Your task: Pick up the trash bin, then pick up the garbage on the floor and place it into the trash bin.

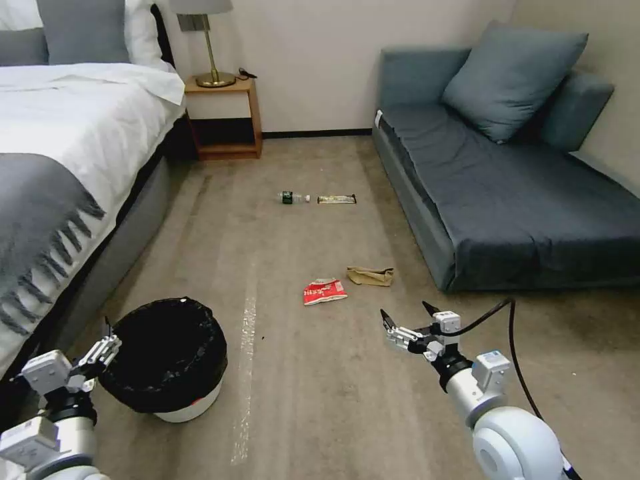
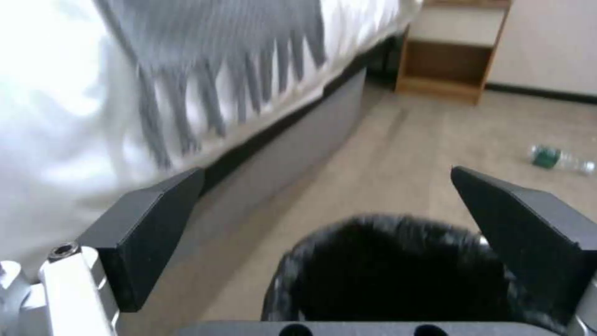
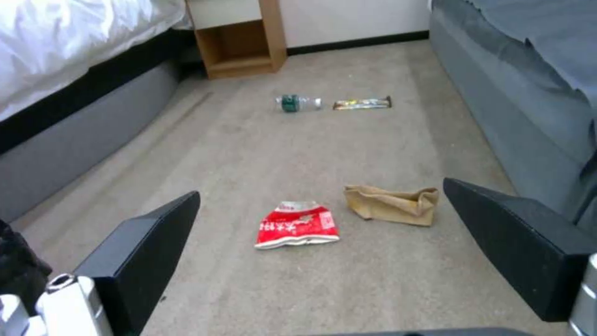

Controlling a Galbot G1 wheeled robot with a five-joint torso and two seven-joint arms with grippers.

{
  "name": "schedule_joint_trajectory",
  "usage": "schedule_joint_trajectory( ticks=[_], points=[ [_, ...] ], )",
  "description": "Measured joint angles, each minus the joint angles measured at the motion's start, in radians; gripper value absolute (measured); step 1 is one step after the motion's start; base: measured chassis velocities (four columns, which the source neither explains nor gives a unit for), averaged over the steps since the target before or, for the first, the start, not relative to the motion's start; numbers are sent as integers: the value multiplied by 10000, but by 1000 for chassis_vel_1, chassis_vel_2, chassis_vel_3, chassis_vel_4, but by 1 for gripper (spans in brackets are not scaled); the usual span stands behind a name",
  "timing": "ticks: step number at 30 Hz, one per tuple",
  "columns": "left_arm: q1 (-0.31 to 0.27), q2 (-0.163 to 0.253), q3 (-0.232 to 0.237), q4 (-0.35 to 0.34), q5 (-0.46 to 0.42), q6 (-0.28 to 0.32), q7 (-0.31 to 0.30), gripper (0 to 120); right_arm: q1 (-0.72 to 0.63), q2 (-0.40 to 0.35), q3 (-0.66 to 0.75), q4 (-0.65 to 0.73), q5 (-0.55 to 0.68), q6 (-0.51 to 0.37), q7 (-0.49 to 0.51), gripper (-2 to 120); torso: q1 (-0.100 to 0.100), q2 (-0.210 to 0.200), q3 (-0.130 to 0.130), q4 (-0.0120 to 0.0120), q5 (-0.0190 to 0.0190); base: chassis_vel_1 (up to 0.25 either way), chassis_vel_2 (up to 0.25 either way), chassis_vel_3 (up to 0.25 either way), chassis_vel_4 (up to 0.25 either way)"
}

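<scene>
Beige carpet (image 1: 320, 400) carries every task item, between a bed (image 1: 60, 153) on the robot's left and a grey sofa (image 1: 520, 193) on its right. The trash bin (image 1: 170, 360), white with a black liner, stands on the floor near the bed's foot. The left gripper (image 1: 107, 343) hangs just beside the bin's rim on the bed side, fingers spread wide and holding nothing; its wrist view looks down into the black liner (image 2: 398, 275). The right gripper (image 1: 407, 320) is held out low over open floor, its fingers likewise wide apart and empty. Ahead of it lie the brown paper bag (image 3: 392, 205) and red-and-white snack packet (image 3: 297, 225), close together but apart. Farther off, toward the nightstand (image 1: 223, 117), lie the gold-black wrapper (image 1: 337, 199) and green-labelled bottle (image 1: 292, 197), end to end.
</scene>
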Motion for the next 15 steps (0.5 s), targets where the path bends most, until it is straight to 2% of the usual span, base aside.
schedule_joint_trajectory(
  ticks=[1,2,6,7,8,9,10,12,15],
  points=[
    [48,103,-30,-65,-344,276,-128,99,-17,18,12,-35,-11,40,-19,100,0,0,0,0,-1,0,0,0,0],
    [48,103,-30,-65,-344,276,-128,99,-17,18,12,-35,-11,40,-19,100,0,0,0,0,-1,0,0,0,0],
    [77,348,-91,-259,-1816,1310,-482,99,-13,85,41,-77,-18,96,-47,100,0,0,0,0,1,0,0,0,0],
    [77,348,-91,-259,-1816,1310,-482,99,-13,85,41,-77,-18,96,-47,100,0,0,0,0,1,0,0,0,0],
    [18,412,-95,-231,-2287,1589,-583,99,15,108,50,-77,-10,97,-47,100,0,0,0,0,0,0,0,0,0],
    [-111,489,-96,-133,-2846,2011,-720,99,56,131,50,-77,-3,97,-48,100,0,0,0,1,1,0,0,0,0],
    [-111,489,-96,-133,-2846,2011,-720,99,56,131,50,-77,-3,97,-48,100,0,0,0,1,1,0,0,0,0],
    [-464,580,-73,153,-3661,2782,-1087,99,118,159,60,-59,8,74,-48,100,0,0,0,0,0,0,0,0,0],
    [-870,639,-45,675,-4115,3284,-1466,99,130,161,149,-11,72,24,-47,100,0,-1,0,-1,-2,0,0,0,0]
  ],
)
